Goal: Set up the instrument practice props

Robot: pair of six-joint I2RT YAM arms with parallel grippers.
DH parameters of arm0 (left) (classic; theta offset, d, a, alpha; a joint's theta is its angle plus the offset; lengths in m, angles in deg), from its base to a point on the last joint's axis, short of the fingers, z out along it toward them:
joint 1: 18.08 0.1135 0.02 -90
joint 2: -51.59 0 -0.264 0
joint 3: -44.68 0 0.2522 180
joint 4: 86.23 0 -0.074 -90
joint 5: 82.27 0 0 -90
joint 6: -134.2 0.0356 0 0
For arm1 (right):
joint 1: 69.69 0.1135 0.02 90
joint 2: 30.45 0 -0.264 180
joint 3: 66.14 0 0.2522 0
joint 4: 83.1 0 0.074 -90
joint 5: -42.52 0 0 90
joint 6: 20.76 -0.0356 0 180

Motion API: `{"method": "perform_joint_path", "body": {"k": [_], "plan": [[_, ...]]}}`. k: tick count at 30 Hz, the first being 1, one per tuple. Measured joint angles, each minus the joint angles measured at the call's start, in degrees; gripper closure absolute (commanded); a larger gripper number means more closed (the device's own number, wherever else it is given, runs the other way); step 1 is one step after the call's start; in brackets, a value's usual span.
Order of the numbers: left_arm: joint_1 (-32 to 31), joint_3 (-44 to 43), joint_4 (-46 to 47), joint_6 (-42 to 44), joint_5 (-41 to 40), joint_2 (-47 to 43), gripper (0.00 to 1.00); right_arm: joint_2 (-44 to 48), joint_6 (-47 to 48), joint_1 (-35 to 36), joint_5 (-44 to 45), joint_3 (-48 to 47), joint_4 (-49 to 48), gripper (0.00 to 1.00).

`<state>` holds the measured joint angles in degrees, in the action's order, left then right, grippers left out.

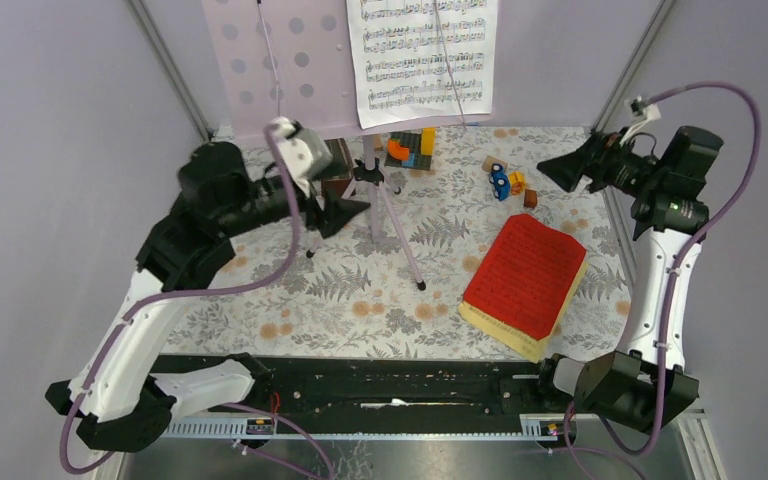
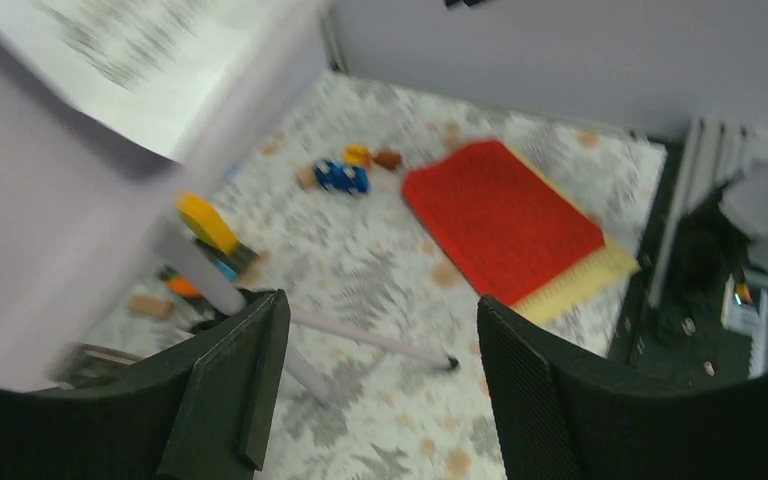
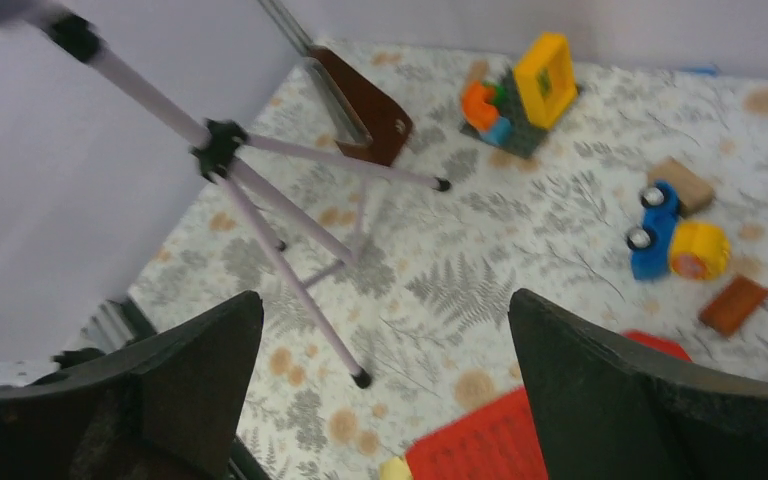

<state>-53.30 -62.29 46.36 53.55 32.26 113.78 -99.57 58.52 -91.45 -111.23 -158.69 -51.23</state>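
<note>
Standing at the far edge of the counter (image 1: 360,300), the pale pink perforated panel (image 1: 280,70) rises on the lilac tripod (image 1: 369,173), whose legs splay out toward the middle of the floral surface. A white sheet-music page (image 1: 422,55) hangs against the panel's right part, printed side facing the near edge. The red page (image 1: 522,272) lies flat toward the right edge, stacked on the yellow page (image 1: 500,333), which shows along its near and right borders. The left end effector (image 1: 352,212) hovers just beside the tripod on its left, fingers spread with nothing between them; its wrist view shows one tripod leg slanting down to the counter beyond the gap. The right end effector (image 1: 560,170) hangs near the far right corner, fingers spread wide and empty, well apart from the stand. Behind the tripod, by the far edge, sit orange-yellow toy blocks (image 1: 412,150) on a dark base, and a blue toy car (image 1: 500,181) rests to their right among a few small loose blocks.
</note>
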Motion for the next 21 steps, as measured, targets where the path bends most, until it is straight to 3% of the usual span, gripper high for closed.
{"method": "perform_joint_path", "body": {"k": [4,10,16,21], "plan": [[-5.1,7.5,-2.9,3.4,-0.1,0.1,0.26,0.0,14.1,-0.2,6.2,5.1,9.1,0.00],[-16.0,15.0,-3.7,5.9,-5.7,8.7,0.23,-0.6,29.2,-0.2,20.2,13.1,15.2,0.00],[-23.9,15.5,1.6,5.6,-12.6,20.1,0.21,-6.2,39.8,-0.2,34.9,17.0,15.3,0.00],[-26.9,13.7,8.8,2.2,-15.3,30.8,0.21,-14.4,44.5,-1.7,41.6,17.0,13.7,0.02]]}}
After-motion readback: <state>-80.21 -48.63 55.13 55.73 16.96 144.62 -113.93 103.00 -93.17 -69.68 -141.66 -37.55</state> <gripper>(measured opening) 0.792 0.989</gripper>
